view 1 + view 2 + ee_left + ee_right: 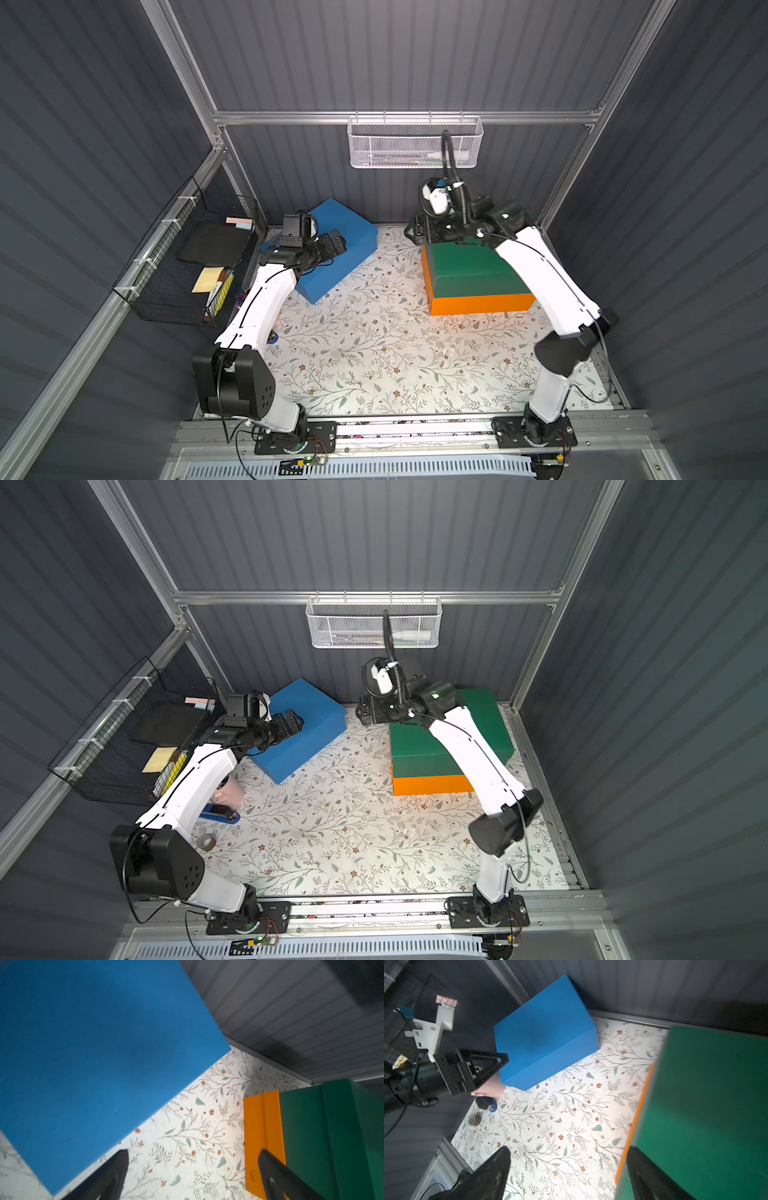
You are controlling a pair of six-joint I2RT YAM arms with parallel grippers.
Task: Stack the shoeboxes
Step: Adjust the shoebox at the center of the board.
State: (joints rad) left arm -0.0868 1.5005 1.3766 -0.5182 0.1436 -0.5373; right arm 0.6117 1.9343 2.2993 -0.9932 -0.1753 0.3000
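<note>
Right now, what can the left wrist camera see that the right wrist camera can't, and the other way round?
Only the left wrist view shows the broad end face of the orange shoebox, lid edge and all. Only the right wrist view shows a roll of tape and a pink cup. Both show the blue shoebox standing apart on the flowery table cover, and the green shoebox sitting on the orange one.

The left pincer [193,1167] and the right pincer [571,1165] both reach toward the back, jaws spread wide.
</note>
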